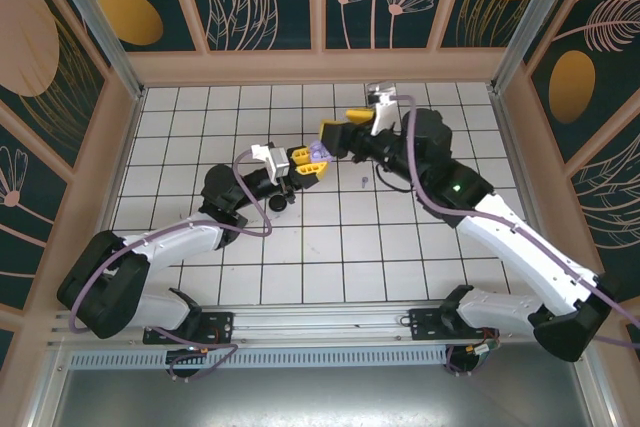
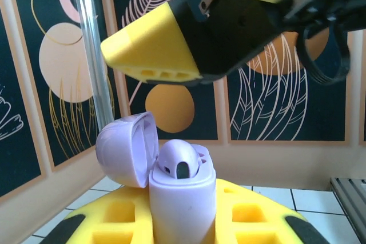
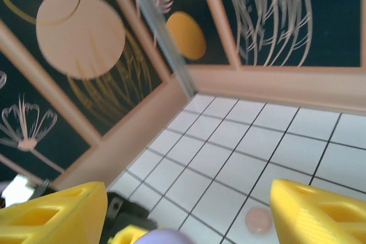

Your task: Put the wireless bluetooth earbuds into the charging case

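Pinching the open lilac case [image 2: 183, 204] upright, the left gripper [image 1: 305, 161] presents it; one earbud [image 2: 178, 161] sits inside. The right gripper [image 3: 183, 215] hangs spread above. Earbuds seem light, slippery: grip stems.

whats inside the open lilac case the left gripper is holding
One lilac earbud sits in the lilac case, its rounded head above the rim, the lid hinged back. The case wall covers its lower part, and whether a second bud lies behind it is hidden.
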